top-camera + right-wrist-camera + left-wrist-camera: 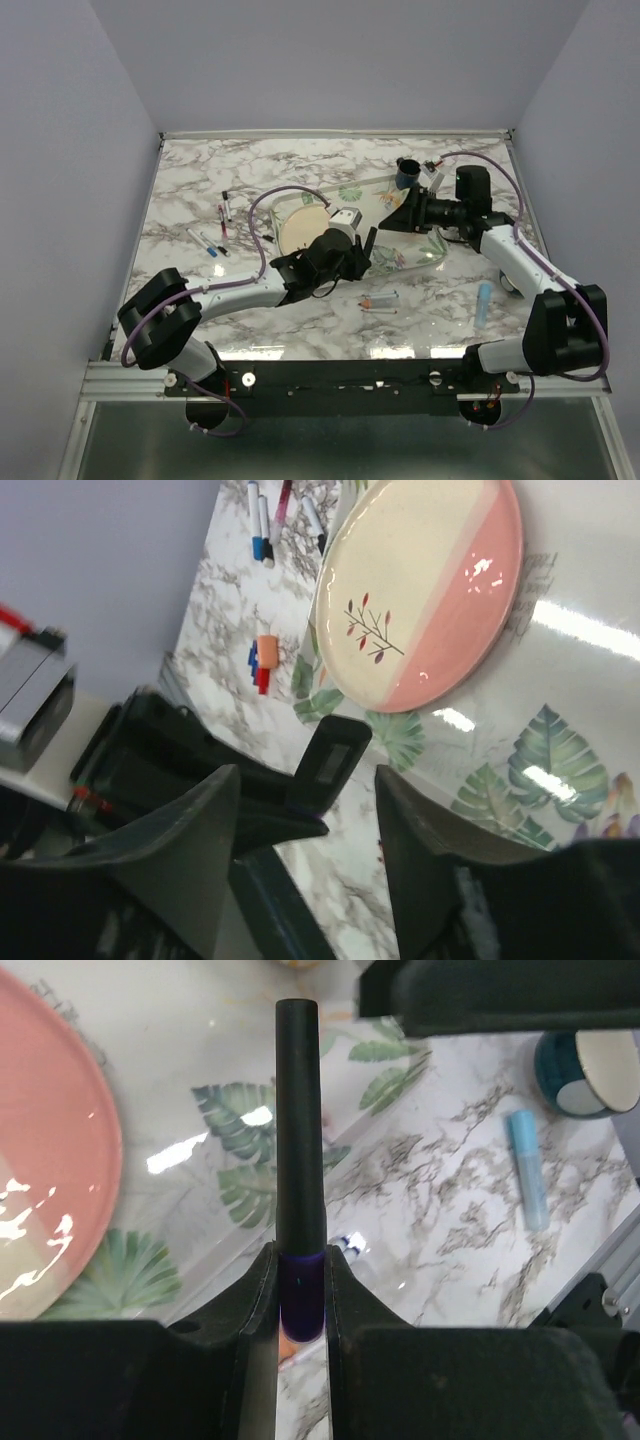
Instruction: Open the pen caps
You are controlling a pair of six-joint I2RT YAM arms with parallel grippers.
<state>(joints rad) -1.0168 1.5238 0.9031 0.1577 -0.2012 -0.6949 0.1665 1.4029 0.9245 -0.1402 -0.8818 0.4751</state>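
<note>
My left gripper (pixel 300 1255) is shut on a purple highlighter (pixel 300 1300), held above the table near the plate (pixel 300 228). Its long black cap (pixel 298 1110) sticks out past the fingertips. In the top view the left gripper (pixel 362 250) points at my right gripper (pixel 400 215), a short gap apart. The right gripper (pixel 308 775) is open, and the black cap (pixel 332 760) shows ahead of it between the spread fingers, untouched. A light-blue highlighter (pixel 483 302) and an orange-capped pen (pixel 380 300) lie on the table. Several thin white markers (pixel 222 225) lie at the left.
A cream and pink plate (pixel 420 590) sits on a clear leaf-print mat (pixel 240 1150). A dark cup (pixel 408 172) stands at the back right. An orange cap (pixel 267 648) lies with small blue and red pieces beside it. Walls close in the table at the back and sides.
</note>
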